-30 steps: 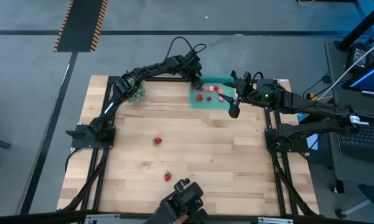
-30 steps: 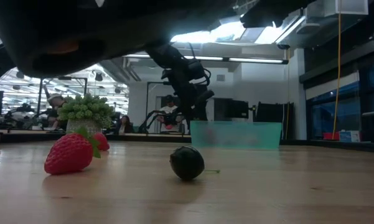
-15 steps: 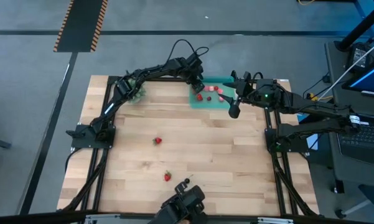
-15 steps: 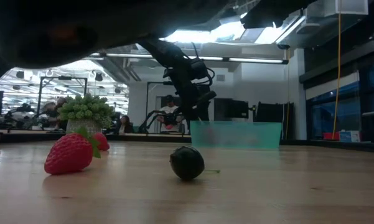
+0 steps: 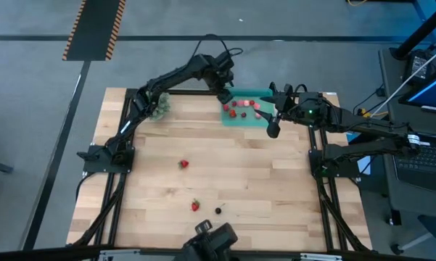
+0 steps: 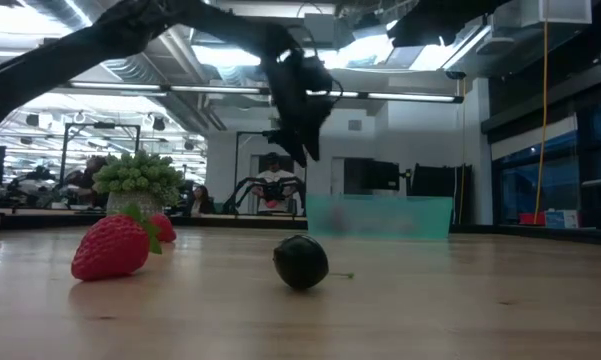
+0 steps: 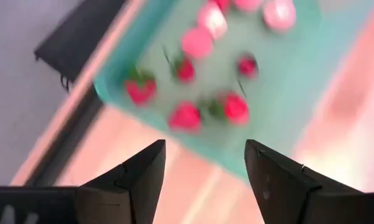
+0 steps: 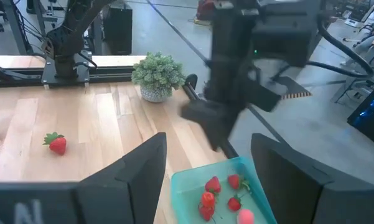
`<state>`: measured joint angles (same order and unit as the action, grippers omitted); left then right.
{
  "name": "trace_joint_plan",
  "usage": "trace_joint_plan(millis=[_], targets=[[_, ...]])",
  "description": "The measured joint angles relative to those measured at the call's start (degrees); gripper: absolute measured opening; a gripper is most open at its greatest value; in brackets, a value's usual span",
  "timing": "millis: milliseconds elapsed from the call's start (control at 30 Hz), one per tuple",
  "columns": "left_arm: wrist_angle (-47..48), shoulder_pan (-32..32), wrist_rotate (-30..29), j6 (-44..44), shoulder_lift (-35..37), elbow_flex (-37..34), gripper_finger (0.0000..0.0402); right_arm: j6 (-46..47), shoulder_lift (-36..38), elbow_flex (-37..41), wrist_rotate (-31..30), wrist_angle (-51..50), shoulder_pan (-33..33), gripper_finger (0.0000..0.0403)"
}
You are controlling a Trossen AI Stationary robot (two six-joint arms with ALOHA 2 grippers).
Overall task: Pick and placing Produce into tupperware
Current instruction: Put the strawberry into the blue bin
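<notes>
The teal tray [image 5: 260,119] sits near the table's far edge with several red and pink fruit pieces [image 7: 187,117] in it. My left gripper [image 5: 223,91] hangs open in the air above the tray's left far corner [image 7: 115,93], holding nothing; it also shows in the low view [image 6: 302,140]. My right gripper [image 5: 273,131] waits open at the tray's right near corner. On the bare table lie two strawberries [image 5: 183,164] [image 5: 195,206] and a dark berry [image 5: 218,211], which is nearest in the low view [image 6: 300,262].
A bushy green plant in a small pot [image 5: 159,107] stands near the far left of the table, next to the left arm. The arms' dark frames run along the left and right edges. Open wood lies between the tray and the loose fruit.
My left gripper has risen from just over the tray to well above it, drifting slightly to the left. The right arm has kept still.
</notes>
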<state>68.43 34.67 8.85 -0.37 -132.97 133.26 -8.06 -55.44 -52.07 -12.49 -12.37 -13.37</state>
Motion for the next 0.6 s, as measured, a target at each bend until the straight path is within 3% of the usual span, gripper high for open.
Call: trace_joint_plan(millis=[267,433,600], targets=[[17.6,-2.0,-2.4,4.5,7.3,-1.0,0.0211,1.9,1.0,0.0,0.0,0.6,0.0,0.0236],[21.7,-5.1,-3.8,4.2,10.7,-2.7,0.0211,3.0,1.3,0.0,0.0,-0.1,0.0,0.0236],[21.4,-8.6,-3.8,4.8,16.4,-10.4,0.0211,4.6,1.3,0.0,0.0,-0.7,0.0,0.0236]])
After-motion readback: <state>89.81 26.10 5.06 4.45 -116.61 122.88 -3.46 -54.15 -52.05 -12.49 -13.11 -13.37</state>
